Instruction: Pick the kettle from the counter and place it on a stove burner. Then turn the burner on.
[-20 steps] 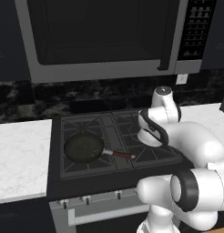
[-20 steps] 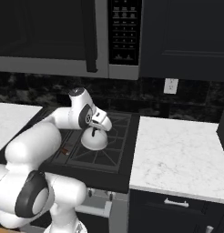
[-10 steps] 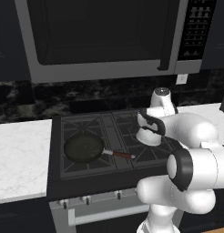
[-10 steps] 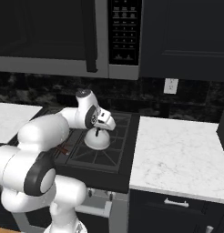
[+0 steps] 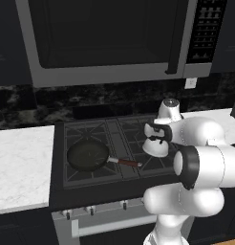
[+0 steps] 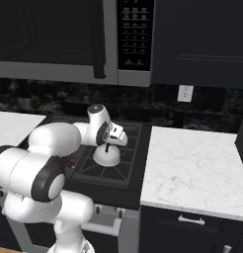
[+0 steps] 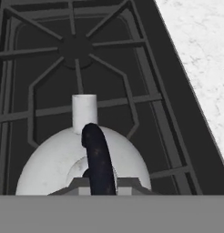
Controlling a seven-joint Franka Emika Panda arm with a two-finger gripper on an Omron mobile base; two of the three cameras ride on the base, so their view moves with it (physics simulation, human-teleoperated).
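Gripper [image 7: 103,184] sits at the kettle [image 7: 54,161] handle [image 7: 98,157], fingers either side of the black arch in the hand view; cannot tell if clamped or loose. Kettle is on the grate at the cooktop's front right, near the right edge, over the front right burner, seen in the left base view [image 5: 155,146] and right base view [image 6: 106,156]. Spout points toward the back burner [image 7: 75,46], hub visible under its grate. Pan [image 5: 87,156] on the front left burner, reddish handle [image 5: 125,162] aimed at the kettle, apart from it. Counter [image 6: 192,168] borders the cooktop's right edge; more counter [image 5: 19,162] left. Microwave [image 5: 110,38] above.
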